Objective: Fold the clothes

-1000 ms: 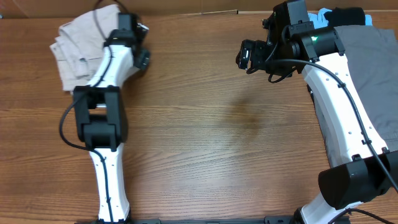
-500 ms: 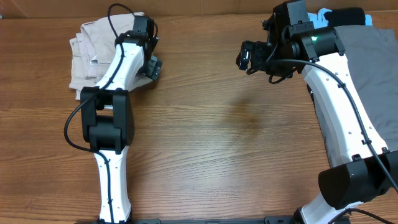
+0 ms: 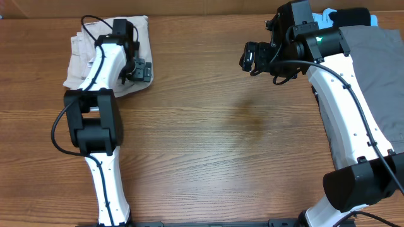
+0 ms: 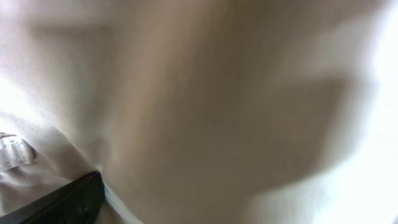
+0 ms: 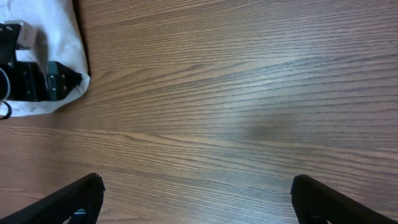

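You are working at the far left of the table (image 3: 208,139), where the clothes (image 3: 81,60) are lying as a compact, wrinkled beige bundle. Your left gripper (image 3: 139,69) is sitting low over the bundle's right edge, close enough that the left wrist view is showing nothing but blurred beige cloth. One dark finger (image 4: 68,202) is peeking in at the lower left corner of that view. The jaws are standing wide apart, and as far as the blur allows, no cloth is pinched between them.

Your right gripper (image 3: 252,58) is hanging over bare wood well away from the bundle. Its fingers (image 5: 71,198) are spread wide with nothing between them. The grey garment (image 3: 379,63) is lying under that arm on the right side and is not part of this job.

Judging by the shape, the folding is looking nearly done and you are in the pressing or tidying step, not opening a new fold. The bundle's lower right corner is sticking out past the rest, so the outline is looking uneven.

For the next move, you are needing either a clean lift straight up off the cloth or a firm pinch on that loose corner to bring it over. Watch for the open fingers dragging a layer along as the arm is leaving, which could undo the stack.
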You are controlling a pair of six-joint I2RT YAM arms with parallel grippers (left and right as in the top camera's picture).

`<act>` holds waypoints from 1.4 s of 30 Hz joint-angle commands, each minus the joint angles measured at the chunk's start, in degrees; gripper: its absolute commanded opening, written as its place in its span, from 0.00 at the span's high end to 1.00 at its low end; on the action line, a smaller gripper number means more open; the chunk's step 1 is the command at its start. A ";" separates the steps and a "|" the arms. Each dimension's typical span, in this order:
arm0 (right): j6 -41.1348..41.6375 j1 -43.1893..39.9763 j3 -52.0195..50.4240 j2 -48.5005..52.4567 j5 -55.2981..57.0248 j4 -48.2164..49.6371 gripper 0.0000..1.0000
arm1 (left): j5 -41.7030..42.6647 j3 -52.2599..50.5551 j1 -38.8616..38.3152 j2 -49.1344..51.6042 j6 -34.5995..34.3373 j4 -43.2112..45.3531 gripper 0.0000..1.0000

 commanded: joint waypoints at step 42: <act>-0.68 -0.11 2.73 -3.39 0.57 1.73 0.00 | -12.94 7.56 0.76 -25.99 0.42 -8.94 0.00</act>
